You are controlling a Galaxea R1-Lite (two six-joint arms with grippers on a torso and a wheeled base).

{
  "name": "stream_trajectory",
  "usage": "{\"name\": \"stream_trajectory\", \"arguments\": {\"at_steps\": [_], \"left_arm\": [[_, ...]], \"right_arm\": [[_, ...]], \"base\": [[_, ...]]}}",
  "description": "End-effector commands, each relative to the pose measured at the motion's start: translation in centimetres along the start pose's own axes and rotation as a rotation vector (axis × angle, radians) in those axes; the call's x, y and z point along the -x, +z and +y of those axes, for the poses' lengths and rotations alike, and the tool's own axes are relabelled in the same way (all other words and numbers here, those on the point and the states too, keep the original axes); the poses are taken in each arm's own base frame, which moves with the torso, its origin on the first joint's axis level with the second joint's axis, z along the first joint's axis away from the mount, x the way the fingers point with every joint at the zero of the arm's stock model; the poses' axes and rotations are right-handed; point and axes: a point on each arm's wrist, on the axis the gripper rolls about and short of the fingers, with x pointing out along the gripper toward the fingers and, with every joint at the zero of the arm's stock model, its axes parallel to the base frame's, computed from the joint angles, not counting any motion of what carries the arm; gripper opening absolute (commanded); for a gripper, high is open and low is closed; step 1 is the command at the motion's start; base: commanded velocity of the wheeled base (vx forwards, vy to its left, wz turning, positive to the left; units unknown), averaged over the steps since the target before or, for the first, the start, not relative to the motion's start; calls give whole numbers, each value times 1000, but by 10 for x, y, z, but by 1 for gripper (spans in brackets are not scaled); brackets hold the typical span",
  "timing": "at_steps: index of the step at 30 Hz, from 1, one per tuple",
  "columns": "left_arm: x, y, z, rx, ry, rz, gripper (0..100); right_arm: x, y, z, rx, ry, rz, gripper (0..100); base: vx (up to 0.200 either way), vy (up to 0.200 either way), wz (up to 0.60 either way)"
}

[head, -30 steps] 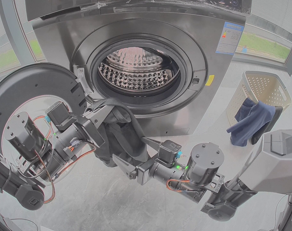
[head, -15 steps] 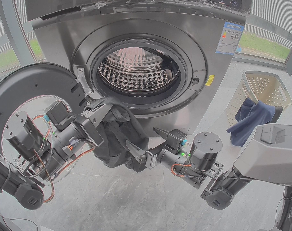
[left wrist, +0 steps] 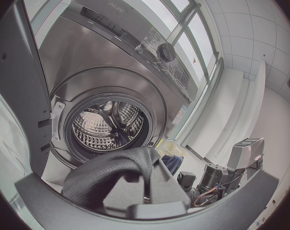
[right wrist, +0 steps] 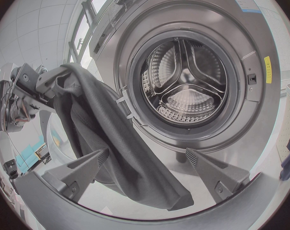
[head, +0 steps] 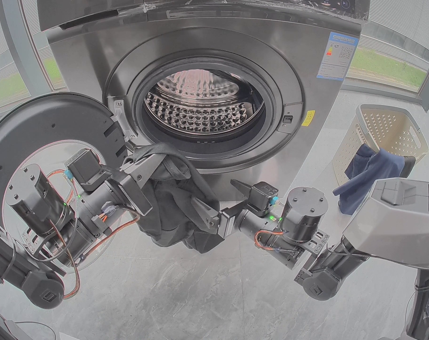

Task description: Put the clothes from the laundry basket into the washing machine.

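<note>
A dark grey garment (head: 176, 199) hangs in front of the washing machine (head: 290, 57), just below its open porthole. My left gripper (head: 151, 164) is shut on the garment's top edge (left wrist: 100, 173). The drum (head: 202, 100) holds no clothes. My right gripper (head: 220, 201) is open at the garment's lower right side, and the cloth (right wrist: 129, 157) hangs between its two spread fingers (right wrist: 87, 163). The cream laundry basket (head: 394, 123) stands on the floor to the right, with a blue garment (head: 368, 178) and a dark one (head: 405, 166) draped over its rim.
The round machine door (head: 44, 119) is swung open to the left, right behind my left arm. Grey floor (head: 176, 298) spreads below the garment. Windows run behind the machine and the basket.
My right arm has come down and swung toward the machine, bringing its open gripper to the garment's side. The garment's hanging end shifted slightly. The left arm has stayed put.
</note>
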Motion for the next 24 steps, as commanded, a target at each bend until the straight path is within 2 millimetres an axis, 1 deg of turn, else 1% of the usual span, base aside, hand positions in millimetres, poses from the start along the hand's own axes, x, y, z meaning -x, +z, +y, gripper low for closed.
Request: {"name": "stream_trajectory", "arguments": {"at_steps": [1,8,12,15,19,23,24], "left_arm": [[0,-1,0,1,1,2,0],[0,0,0,-1,1,2,0],[1,-1,1,2,2,5,0],[2,0,5,-5,20,3,0],[1,0,4,-4,13,2,0],[1,1,2,-4,9,-3,0],[1,1,2,-4,9,-3,0]], "right_arm": [[2,10,-6,0,-14,-22,100],[1,7,-5,-8,-13,-19,100],[-4,9,-5,-9,-12,-42,100],[-3,14,-8,-8,-18,-52,100],[-1,15,-8,-8,-19,-49,100],[-4,9,-6,-10,-16,-43,100],[-6,5,-6,-10,-16,-33,100]], "base": [[0,0,0],[0,0,0],[0,0,0],[0,0,0],[0,0,0],[0,0,0],[0,0,0]]}}
